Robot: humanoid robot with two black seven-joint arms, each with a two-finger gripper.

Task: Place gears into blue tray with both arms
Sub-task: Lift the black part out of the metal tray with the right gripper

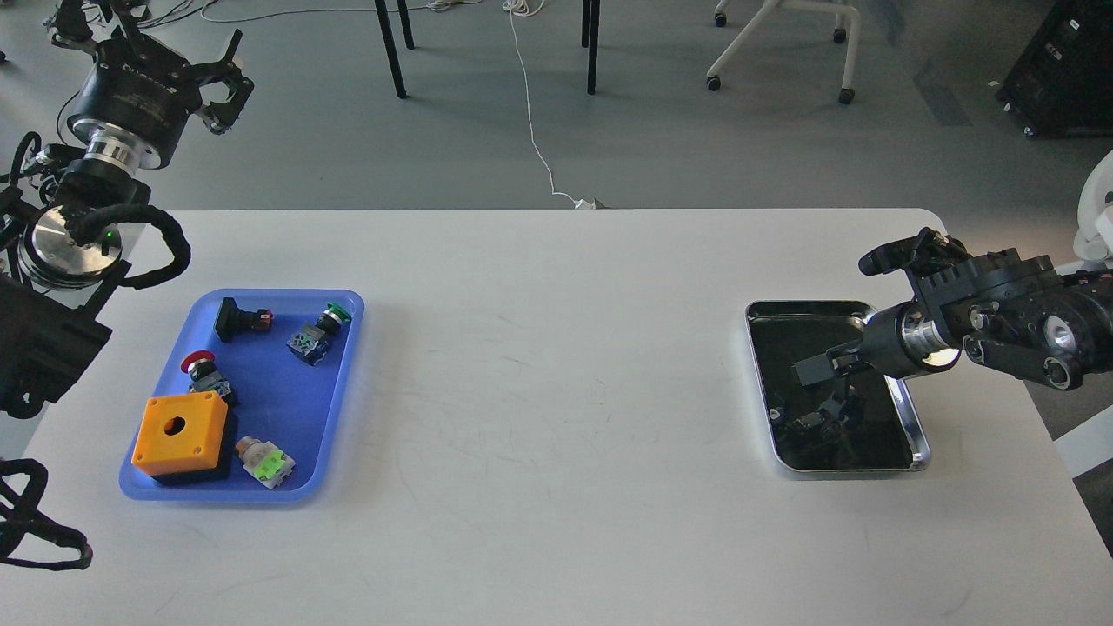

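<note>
The blue tray (271, 396) lies at the table's left and holds several push-button switches and an orange box (181, 432). No gears show in this view; the dark bottom of the silver tray (915, 439) at the right hides anything that small. My left gripper (161, 43) is raised beyond the table's far left corner, well above and behind the blue tray, with its fingers spread and nothing in them. My right gripper (822, 367) hangs over the silver tray, pointing left. Its dark fingers blend with their reflection.
In the blue tray are a black switch (239, 317), a green-capped one (317, 333), a red-capped one (204, 369) and a pale green one (267, 461). The white table (556, 391) spans the view between the trays. Chair legs and cables are on the floor behind.
</note>
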